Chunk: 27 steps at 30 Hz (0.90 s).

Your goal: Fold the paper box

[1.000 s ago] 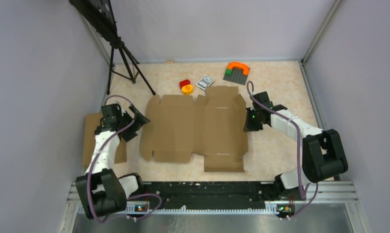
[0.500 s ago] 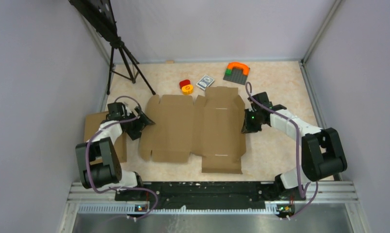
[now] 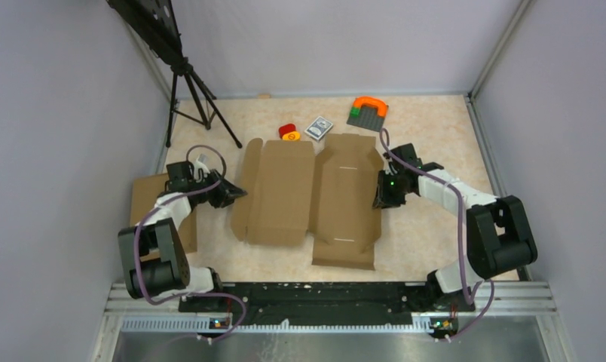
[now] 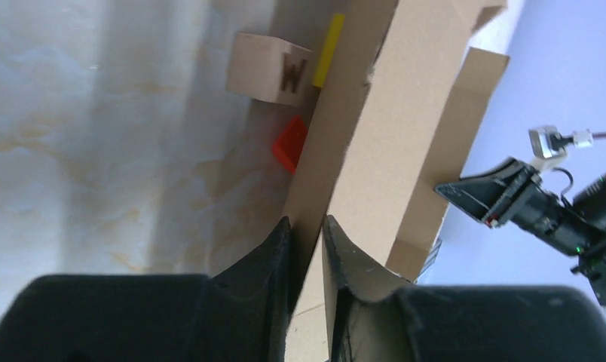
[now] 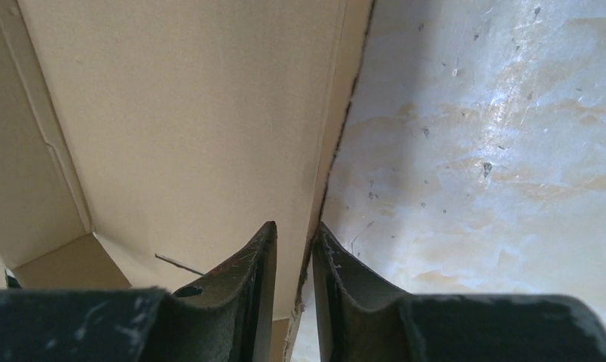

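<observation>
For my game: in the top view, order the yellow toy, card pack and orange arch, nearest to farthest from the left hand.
From the left hand:
1. yellow toy, behind the paper box.
2. card pack, to its right.
3. orange arch, far back right.

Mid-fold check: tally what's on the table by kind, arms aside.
Cardboard: 2, the paper box and a brown piece at left.
Small blocks: 3, a red block, a yellow block and a wooden letter block.
Card pack: 1.
Brick plate: 1.
Tripod: 1.
Total: 8.
</observation>
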Tool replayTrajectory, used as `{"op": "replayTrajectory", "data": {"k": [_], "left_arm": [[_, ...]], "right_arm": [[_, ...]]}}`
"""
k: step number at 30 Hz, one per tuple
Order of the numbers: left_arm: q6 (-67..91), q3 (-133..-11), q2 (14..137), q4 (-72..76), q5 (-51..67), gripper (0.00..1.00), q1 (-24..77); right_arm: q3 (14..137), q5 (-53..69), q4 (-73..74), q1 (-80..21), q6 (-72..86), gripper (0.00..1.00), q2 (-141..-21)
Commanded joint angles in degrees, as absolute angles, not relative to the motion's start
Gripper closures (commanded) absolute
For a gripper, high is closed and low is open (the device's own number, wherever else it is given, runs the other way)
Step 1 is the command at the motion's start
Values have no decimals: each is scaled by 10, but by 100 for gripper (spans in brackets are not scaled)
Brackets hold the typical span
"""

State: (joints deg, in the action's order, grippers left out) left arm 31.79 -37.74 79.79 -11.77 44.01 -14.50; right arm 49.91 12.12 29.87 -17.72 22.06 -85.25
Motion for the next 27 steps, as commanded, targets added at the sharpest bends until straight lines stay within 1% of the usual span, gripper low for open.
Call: {"op": "replayTrajectory", "data": {"k": [1, 3, 5, 12, 14, 15, 17, 18, 19, 21, 27], "left_arm": [[306, -375, 763, -112, 507, 81, -130], [304, -374, 754, -117, 516, 85, -123], [303, -371, 744, -119, 524, 88, -119], [295, -380, 726, -135, 553, 90, -110], [290, -385, 730, -142, 561, 90, -103], [287, -387, 730, -147, 562, 91, -101], [280, -391, 726, -161, 559, 92, -99], [278, -393, 723, -168, 556, 94, -99], [276, -396, 719, -175, 552, 99, -99], [272, -403, 717, -187, 551, 100, -100], [216, -439, 740, -264, 549, 100, -100]], "right_arm": [[524, 123, 295, -174, 215, 72, -860], [524, 122, 295, -174, 215, 63, -856], [522, 119, 294, -174, 215, 59, -851], [516, 136, 290, -182, 216, 58, -840], [519, 134, 295, -192, 215, 56, -846], [522, 134, 300, -198, 213, 54, -850], [529, 117, 310, -207, 213, 44, -856], [532, 105, 313, -207, 215, 39, -854], [537, 89, 318, -207, 216, 34, -850], [552, 68, 325, -204, 217, 26, -842], [616, 76, 317, -167, 227, 17, -869]]}}
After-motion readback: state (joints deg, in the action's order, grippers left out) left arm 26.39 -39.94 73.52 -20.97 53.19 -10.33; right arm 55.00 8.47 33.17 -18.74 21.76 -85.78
